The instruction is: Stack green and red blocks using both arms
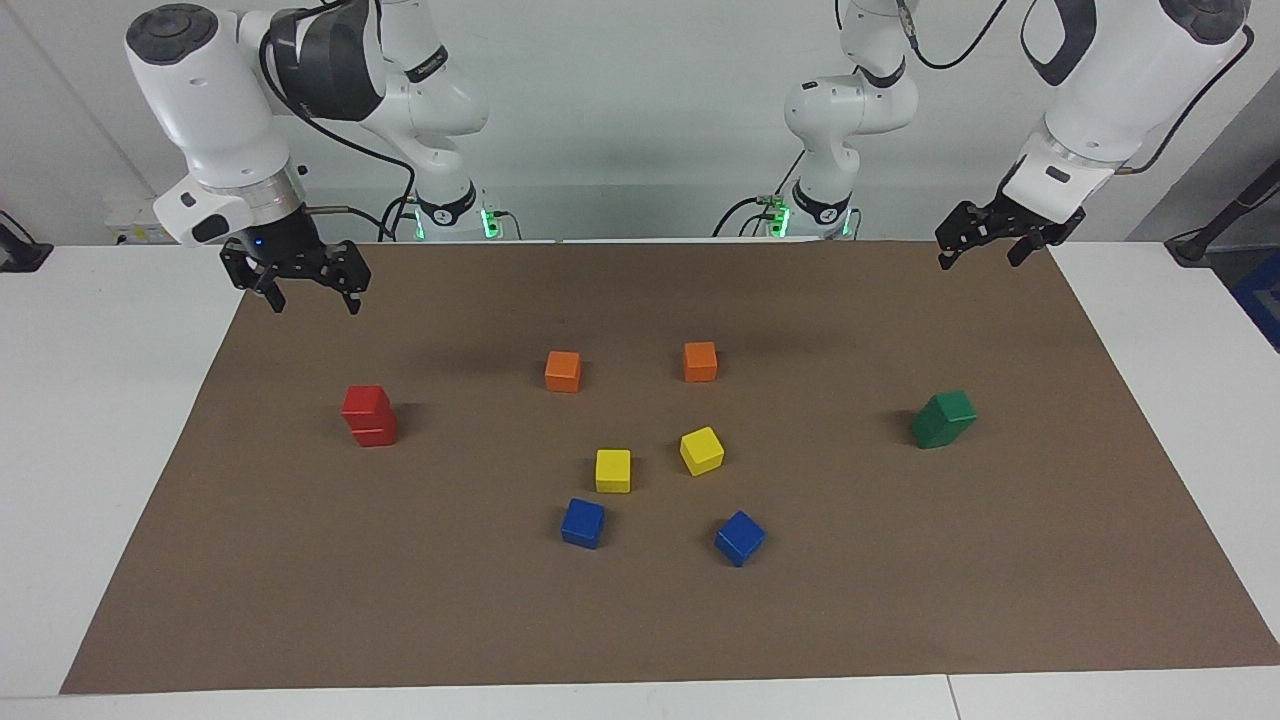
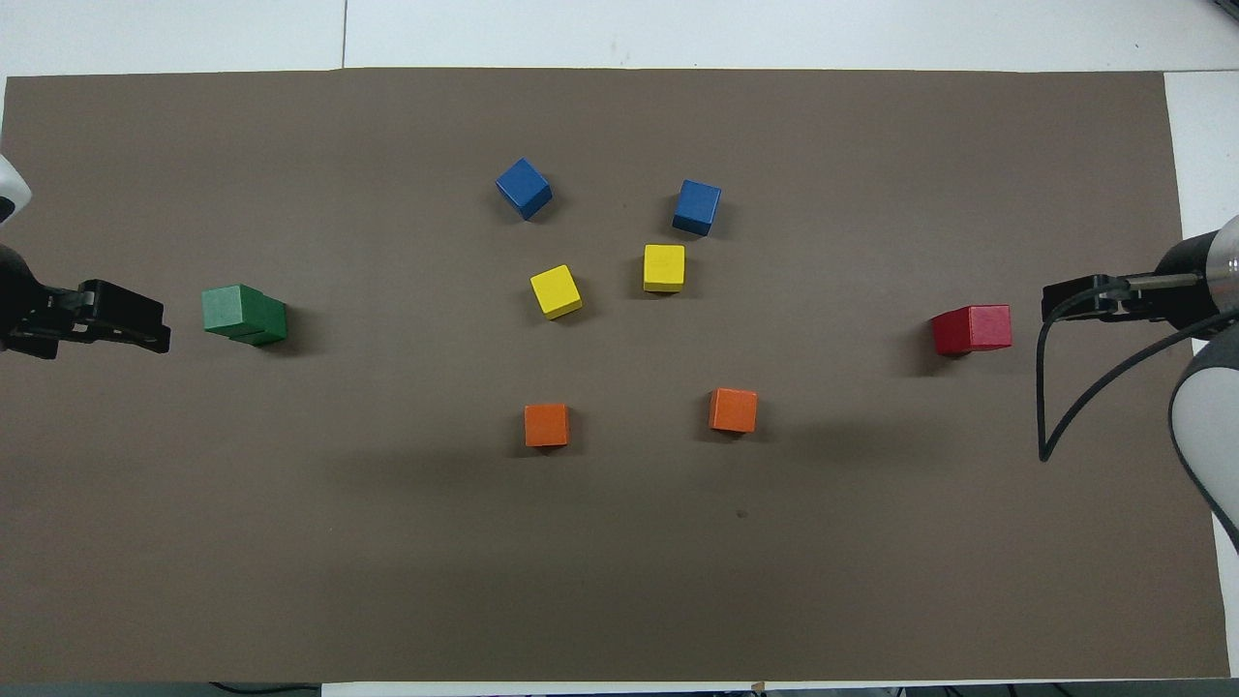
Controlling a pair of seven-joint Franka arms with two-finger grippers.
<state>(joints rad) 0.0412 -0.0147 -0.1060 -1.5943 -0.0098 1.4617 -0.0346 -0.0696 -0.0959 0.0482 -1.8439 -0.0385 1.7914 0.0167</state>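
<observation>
Right end effector [image 1: 310, 288] hangs high over the brown mat's [image 1: 640, 620] edge at the right arm's end of the desk [image 1: 90, 420], fingers spread wide and holding nothing. On my screen the left end effector [image 1: 985, 243] hangs over the mat's edge at the left arm's end, also spread and empty.

I see the 2 red blocks [image 1: 369, 416] stacked 1 on the other at the right arm's end, the upper cube sitting a little askew on the lower. The 2 green blocks [image 1: 943, 418] are stacked at the left arm's end; from the facing view the upper cube seems shifted off the lower, though I cannot judge how far.

Between the 2 stacks lie 2 orange cubes [image 1: 563, 371] nearest the robots, 2 yellow cubes [image 1: 613, 470] farther out, and 2 blue cubes [image 1: 583, 523] farthest, all single on the mat and apart from each other.
</observation>
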